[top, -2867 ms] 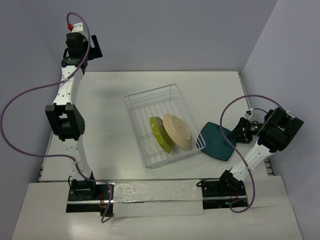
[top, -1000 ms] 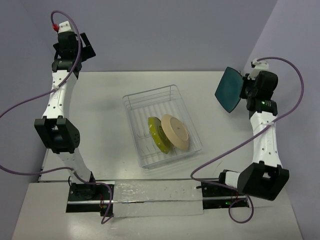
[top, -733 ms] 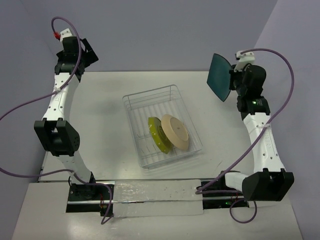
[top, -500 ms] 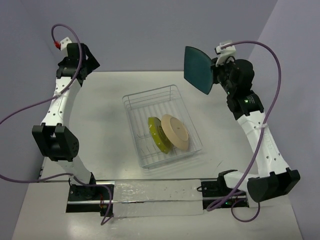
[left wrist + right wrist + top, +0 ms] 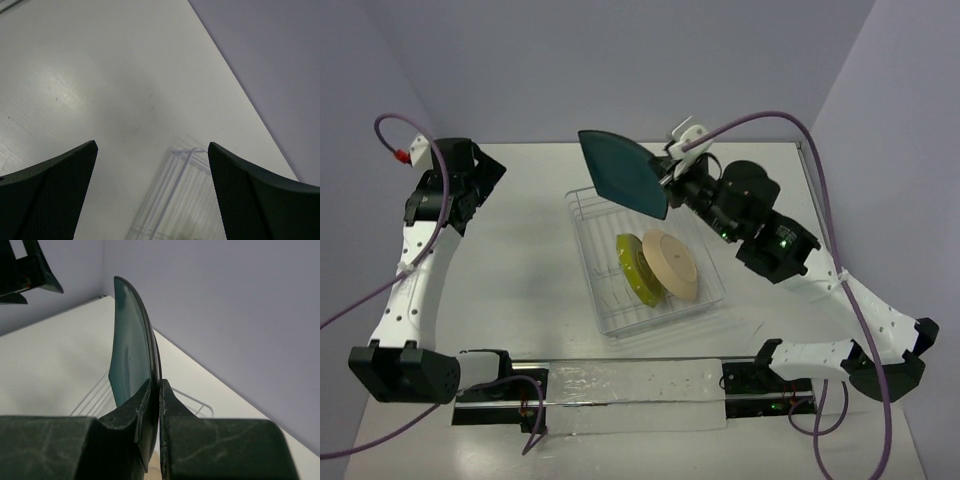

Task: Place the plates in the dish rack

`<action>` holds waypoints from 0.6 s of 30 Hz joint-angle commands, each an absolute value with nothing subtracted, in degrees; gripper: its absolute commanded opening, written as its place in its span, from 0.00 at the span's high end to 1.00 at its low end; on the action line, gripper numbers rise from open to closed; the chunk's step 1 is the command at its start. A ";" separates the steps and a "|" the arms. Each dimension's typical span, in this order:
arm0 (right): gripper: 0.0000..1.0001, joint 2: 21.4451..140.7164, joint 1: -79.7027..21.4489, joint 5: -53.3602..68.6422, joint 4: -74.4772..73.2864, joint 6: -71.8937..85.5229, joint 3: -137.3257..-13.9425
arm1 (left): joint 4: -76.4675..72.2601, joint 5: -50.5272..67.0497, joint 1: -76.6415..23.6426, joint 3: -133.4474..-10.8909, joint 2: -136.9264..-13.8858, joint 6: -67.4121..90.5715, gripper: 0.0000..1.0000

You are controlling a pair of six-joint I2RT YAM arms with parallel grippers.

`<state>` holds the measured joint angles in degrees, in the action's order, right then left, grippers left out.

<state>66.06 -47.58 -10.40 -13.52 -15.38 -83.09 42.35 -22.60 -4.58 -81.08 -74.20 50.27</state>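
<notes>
Teal plate (image 5: 620, 172), pinched by right gripper (image 5: 155, 385), now over dish rack's (image 5: 660, 318) far edge (slotting next); left gripper (image 5: 152, 147) gapes empty.

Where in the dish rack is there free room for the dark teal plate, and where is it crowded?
Free: the far half of the dish rack, between its far rim and the yellow-green plate. Crowded: the near right part, where the yellow-green plate and the beige plate stand close together. The right end effector holds the dark teal plate over the far end.
</notes>
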 commanded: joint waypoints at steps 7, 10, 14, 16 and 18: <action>1.00 74.50 -72.47 -59.57 17.54 -28.78 -81.05 | 53.14 -24.20 -5.19 -76.91 -62.57 58.21 0.01; 1.00 77.75 -76.27 -64.49 24.73 -33.05 -81.00 | 54.43 -24.85 -5.19 -76.38 -59.97 57.59 0.01; 1.00 83.25 -79.23 -68.41 28.36 -39.47 -84.02 | 55.51 -24.51 -5.19 -76.20 -58.89 56.60 0.01; 1.00 84.98 -80.70 -69.79 37.71 -44.88 -83.13 | 56.40 -24.37 -5.22 -75.66 -58.18 56.36 0.01; 1.00 87.65 -81.34 -71.48 44.03 -51.33 -82.68 | 56.29 -23.75 -5.19 -74.79 -57.36 55.88 0.01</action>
